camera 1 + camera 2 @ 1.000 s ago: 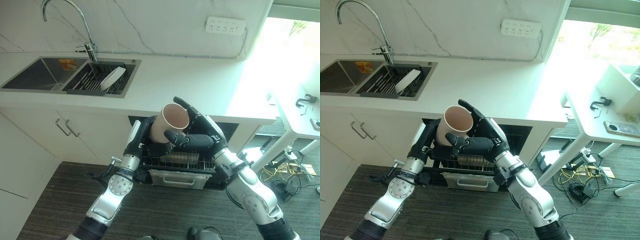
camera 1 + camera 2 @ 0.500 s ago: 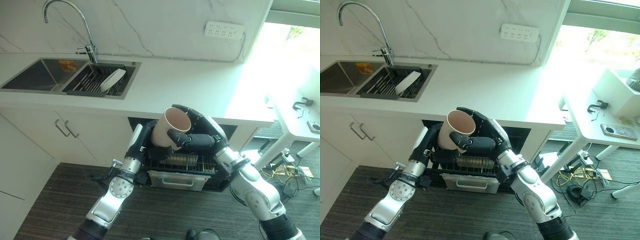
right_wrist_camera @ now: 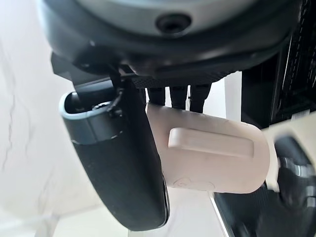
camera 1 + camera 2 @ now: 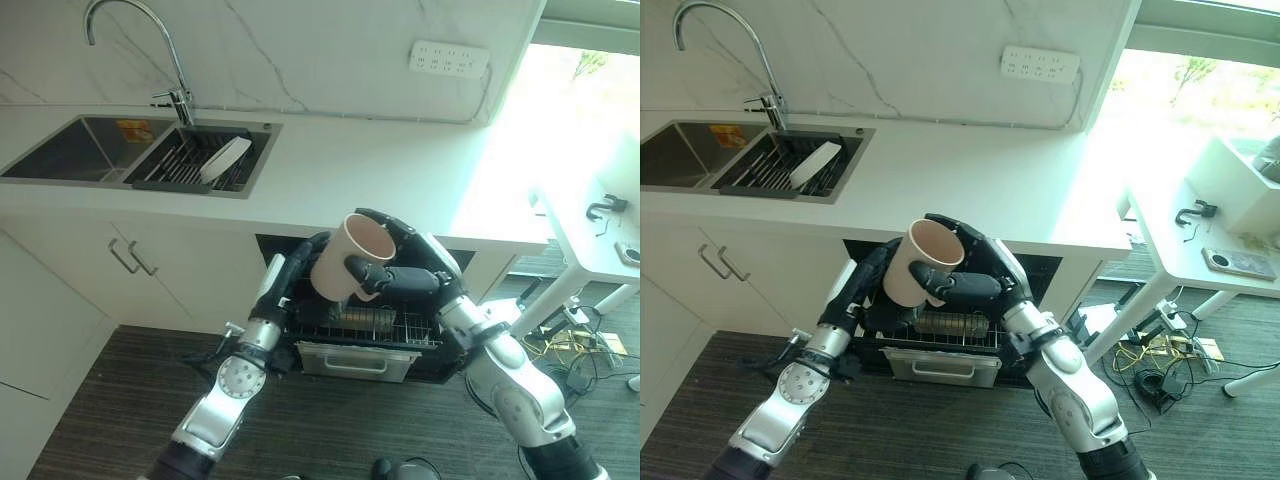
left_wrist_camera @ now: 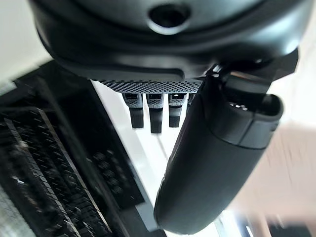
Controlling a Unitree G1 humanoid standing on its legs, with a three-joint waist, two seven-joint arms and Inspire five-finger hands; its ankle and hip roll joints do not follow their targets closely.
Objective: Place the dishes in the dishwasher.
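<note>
The right hand point(image 4: 405, 268) has its fingers and thumb curled round a beige mug point(image 4: 351, 258), held tilted in the air just off the worktop's point(image 4: 350, 170) front edge, above the open dishwasher's point(image 4: 362, 330) pulled-out rack point(image 4: 375, 326). The left hand point(image 4: 300, 270) reaches up just beside the mug; its fingers stand straight, opening, holding nothing. A white plate point(image 4: 226, 157) leans in the sink's point(image 4: 140, 150) drainer.
</note>
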